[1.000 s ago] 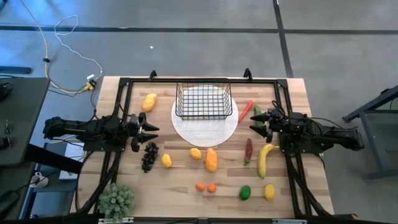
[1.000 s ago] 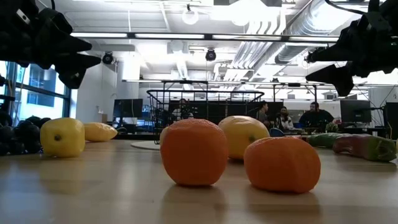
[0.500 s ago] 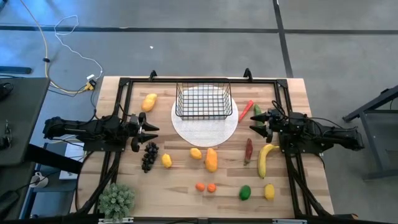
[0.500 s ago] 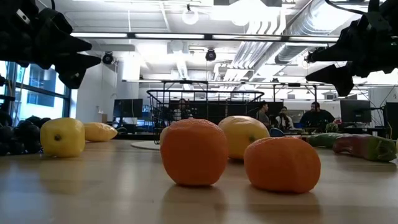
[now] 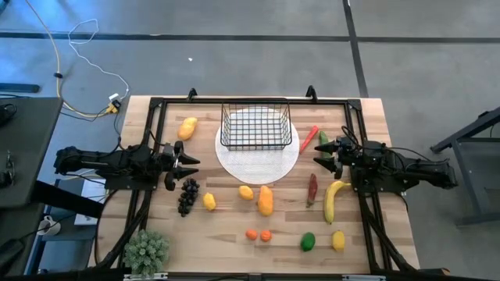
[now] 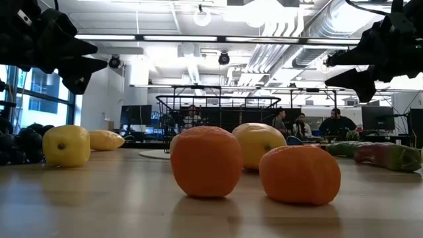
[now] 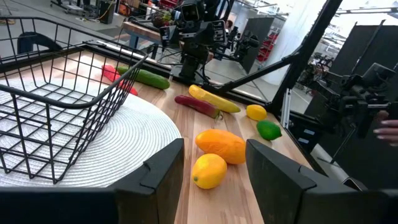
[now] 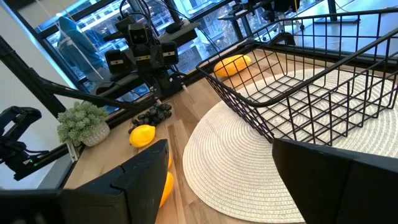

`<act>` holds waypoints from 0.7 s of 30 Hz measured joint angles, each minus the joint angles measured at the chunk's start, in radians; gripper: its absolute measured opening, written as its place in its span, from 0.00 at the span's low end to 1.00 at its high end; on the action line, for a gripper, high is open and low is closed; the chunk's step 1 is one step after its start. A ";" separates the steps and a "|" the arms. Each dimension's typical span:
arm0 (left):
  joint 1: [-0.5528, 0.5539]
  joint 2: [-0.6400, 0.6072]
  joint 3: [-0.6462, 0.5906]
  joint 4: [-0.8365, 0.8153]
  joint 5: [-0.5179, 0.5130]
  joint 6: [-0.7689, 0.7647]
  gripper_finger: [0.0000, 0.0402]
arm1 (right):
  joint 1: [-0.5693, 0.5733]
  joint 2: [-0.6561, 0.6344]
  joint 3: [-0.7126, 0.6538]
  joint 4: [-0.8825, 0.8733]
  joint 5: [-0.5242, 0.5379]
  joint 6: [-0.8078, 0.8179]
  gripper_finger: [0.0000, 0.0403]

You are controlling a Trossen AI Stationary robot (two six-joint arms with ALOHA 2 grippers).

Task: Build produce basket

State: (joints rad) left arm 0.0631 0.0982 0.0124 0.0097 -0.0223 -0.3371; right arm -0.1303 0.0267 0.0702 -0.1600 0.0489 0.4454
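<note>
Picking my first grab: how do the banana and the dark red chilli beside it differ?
The banana is yellow and curved; the dark red chilli is slimmer, shorter and nearly straight. The banana lies toward the right table edge, close by the right arm; the chilli lies on its inner side, closer to the white plate. Both lie flat on the wood, apart from each other, outside the basket, untouched by either arm.

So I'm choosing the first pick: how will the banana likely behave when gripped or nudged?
The banana lies flat on the table, so it probably won't roll; a nudge would likely pivot it. It looks like smooth moulded plastic, so probably stiff, light and slightly slippery. Its narrow curved body suggests gripping across the middle.
</note>
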 joint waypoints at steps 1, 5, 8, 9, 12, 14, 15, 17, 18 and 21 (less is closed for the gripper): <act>0.000 0.000 0.000 0.000 0.000 0.000 0.40 | 0.000 0.000 0.000 0.000 0.000 0.000 0.66; 0.000 0.000 0.000 0.000 0.000 0.000 0.40 | 0.000 0.000 0.000 0.000 0.000 0.000 0.66; 0.000 0.000 0.000 0.000 0.000 0.000 0.40 | 0.000 0.000 0.000 0.000 0.000 0.003 0.66; 0.000 0.000 0.000 0.000 0.000 0.000 0.40 | 0.000 0.000 0.000 0.001 0.000 0.003 0.66; 0.000 0.000 0.000 0.000 0.000 0.000 0.40 | 0.000 0.000 0.000 0.002 0.000 0.002 0.66; 0.000 0.000 0.000 0.000 0.000 0.000 0.40 | 0.000 0.000 0.000 0.003 0.000 0.002 0.66; 0.000 0.000 0.000 0.000 0.000 0.000 0.40 | 0.000 0.000 0.000 0.003 0.000 0.002 0.66; 0.000 0.000 0.000 0.000 0.000 0.000 0.40 | 0.000 0.000 0.000 0.003 0.000 0.003 0.66; 0.000 0.000 0.000 0.000 0.000 0.000 0.40 | 0.000 0.000 0.000 0.003 0.000 0.008 0.66; 0.000 0.000 0.000 0.000 0.000 0.000 0.40 | 0.000 0.000 0.000 0.004 0.003 0.026 0.66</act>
State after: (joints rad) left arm 0.0628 0.0982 0.0124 0.0097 -0.0223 -0.3374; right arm -0.1299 0.0267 0.0703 -0.1563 0.0522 0.4715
